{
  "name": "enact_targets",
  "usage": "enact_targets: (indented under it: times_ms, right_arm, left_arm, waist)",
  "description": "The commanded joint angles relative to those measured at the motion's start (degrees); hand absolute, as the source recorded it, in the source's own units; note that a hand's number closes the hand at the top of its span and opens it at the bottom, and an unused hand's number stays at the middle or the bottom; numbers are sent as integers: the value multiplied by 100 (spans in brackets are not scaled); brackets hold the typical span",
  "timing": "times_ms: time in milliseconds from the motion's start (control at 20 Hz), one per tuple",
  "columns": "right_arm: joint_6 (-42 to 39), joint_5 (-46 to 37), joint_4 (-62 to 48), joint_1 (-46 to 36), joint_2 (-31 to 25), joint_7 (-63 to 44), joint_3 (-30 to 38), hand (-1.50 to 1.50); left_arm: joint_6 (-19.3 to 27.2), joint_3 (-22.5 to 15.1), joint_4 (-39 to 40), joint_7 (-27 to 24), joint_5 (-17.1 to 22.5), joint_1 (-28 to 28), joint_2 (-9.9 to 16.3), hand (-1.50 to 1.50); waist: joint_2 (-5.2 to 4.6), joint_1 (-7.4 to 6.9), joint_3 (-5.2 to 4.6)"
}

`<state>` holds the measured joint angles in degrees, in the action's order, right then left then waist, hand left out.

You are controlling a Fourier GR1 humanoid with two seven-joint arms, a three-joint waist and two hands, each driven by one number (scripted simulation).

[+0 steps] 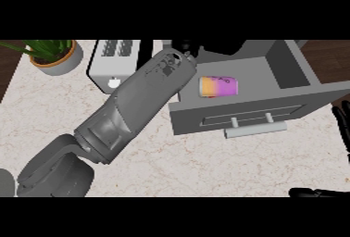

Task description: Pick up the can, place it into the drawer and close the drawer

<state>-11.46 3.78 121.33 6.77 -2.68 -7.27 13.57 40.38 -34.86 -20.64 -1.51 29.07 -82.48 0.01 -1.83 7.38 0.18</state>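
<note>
The left hand [183, 46] was up past the open drawer [290, 65] at the end of its long forearm, mostly hidden, so whether it was open or curled couldn't be told. The can [219, 86] lay on its side inside the drawer (orange and purple). It looked light, rigid and smooth: take it across the round body. The right hand [342, 121] rested at the right edge, fingers straight.

The orange-and-purple cylindrical can [219, 86] lies on its side inside the open grey box-shaped drawer [239, 115], near the drawer's left wall, behind its handled front panel.
</note>
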Motion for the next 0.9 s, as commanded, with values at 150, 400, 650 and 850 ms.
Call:
enact_targets:
  times_ms: [150, 400, 650, 850]
  right_arm:
    - [-11, 50, 146, -105, -67, -214, -43, -150]
    - [44, -111, 281, -174, -128, -206, -41, -150]
    - [55, -967, 395, -208, -392, 259, -133, -150]
    - [-109, -1360, 565, -112, -685, 539, -173, -150]
  left_arm:
    - [322, -90, 157, -239, 165, 76, -1, -150]
    - [443, -103, 23, -463, 375, 282, -1, -150]
    - [608, -58, -128, -260, 661, 104, -1, -150]
    - [473, 89, -129, -409, 851, 77, -1, -150]
  waist:
    - [-30, 69, -4]
    - [-20, 26, -7]
    - [-6, 17, -6]
    - [23, -88, -7]
